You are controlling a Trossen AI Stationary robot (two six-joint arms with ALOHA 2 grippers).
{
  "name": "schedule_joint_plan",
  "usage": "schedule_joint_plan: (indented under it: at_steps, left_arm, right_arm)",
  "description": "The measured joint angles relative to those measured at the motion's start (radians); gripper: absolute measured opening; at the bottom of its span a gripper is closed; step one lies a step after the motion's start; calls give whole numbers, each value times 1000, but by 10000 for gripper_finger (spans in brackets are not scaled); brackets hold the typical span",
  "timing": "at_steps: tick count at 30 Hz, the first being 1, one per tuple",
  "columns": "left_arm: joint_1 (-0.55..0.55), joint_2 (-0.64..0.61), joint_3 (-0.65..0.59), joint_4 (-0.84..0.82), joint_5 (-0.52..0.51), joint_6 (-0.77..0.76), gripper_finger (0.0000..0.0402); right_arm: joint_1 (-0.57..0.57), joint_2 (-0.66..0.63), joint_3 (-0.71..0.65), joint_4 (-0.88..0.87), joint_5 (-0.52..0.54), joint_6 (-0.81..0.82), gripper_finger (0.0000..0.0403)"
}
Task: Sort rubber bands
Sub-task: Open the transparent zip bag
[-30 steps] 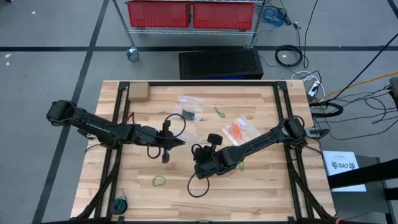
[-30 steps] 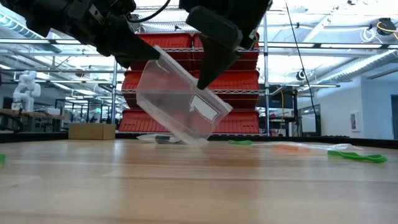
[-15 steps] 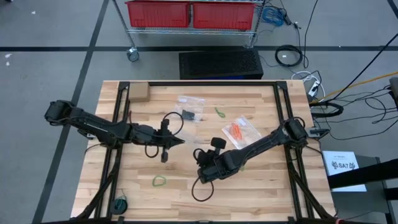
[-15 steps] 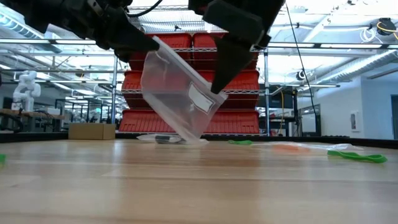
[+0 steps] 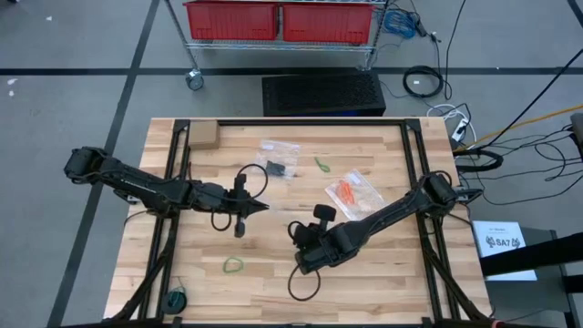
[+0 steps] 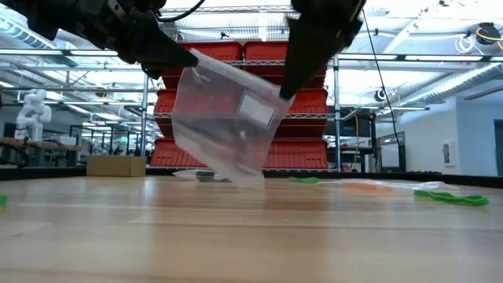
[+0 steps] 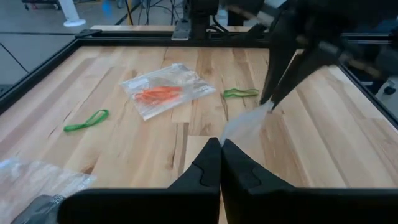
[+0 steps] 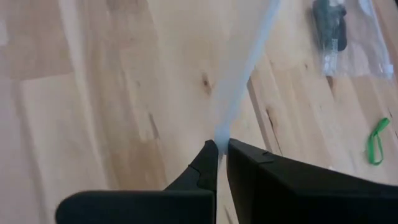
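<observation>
A clear zip bag (image 6: 228, 118) hangs between my two grippers above the middle of the table. My left gripper (image 5: 264, 209) is shut on its left upper end, and my right gripper (image 5: 293, 230) is shut on its right upper end. Loose green rubber bands lie on the wood: one near the near edge (image 5: 233, 265), one farther off (image 5: 322, 164) and one by the right arm (image 7: 240, 93). Orange-red bands lie inside a flat clear bag (image 5: 344, 191). Black bands lie inside another clear bag (image 5: 278, 167). My left gripper pinches the clear bag's upper edge at its left end (image 7: 229, 132) between both fingers, coming level from the table's left. The bag hangs below, tilted. My right gripper pinches the same upper edge at its other end (image 8: 219, 132), slanting down from the right. The edge runs away from its fingertips (image 8: 209, 157) toward the left gripper.
A small cardboard box (image 5: 202, 135) sits at the far left corner. Dark frame rails (image 5: 173, 182) run along the table's left and right sides. A dark green roll (image 5: 176, 299) lies at the near left corner. Red bins (image 6: 236, 102) stand on a rack beyond the far edge.
My right gripper has moved up and toward the table's near right, away from the left gripper. The bag's upper edge has been drawn out wider and more level between the two grippers, while its lower corner has stayed low over the table.
</observation>
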Motion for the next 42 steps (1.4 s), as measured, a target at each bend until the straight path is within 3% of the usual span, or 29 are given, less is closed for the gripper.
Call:
schedule_joint_plan:
  at_steps: [8, 15, 22, 25, 31, 36, 42]
  left_arm:
    - [0, -1, 1, 1, -9, -6, 0]
    - [1, -3, 1, -4, -27, -7, 0]
    - [1, -3, 1, -2, -25, -7, 0]
    - [2, -2, 1, -1, -25, -6, 0]
    - [1, -2, 1, -1, -26, -6, 0]
    - [1, -2, 1, -2, -25, -5, 0]
    - [1, -1, 1, -16, -25, -6, 0]
  right_arm:
    - [43, -75, 0, -65, -20, 81, 5]
    - [46, -76, -2, -150, -89, 147, 48]
    - [46, -76, -2, -134, 7, 102, 82]
    - [36, -76, -2, -72, 92, 19, 70]
    - [-14, -76, -2, -3, 306, -99, 6]
    - [-72, -76, -3, 143, 275, -238, 1]
    - [-116, -76, -35, 318, 153, -383, 0]
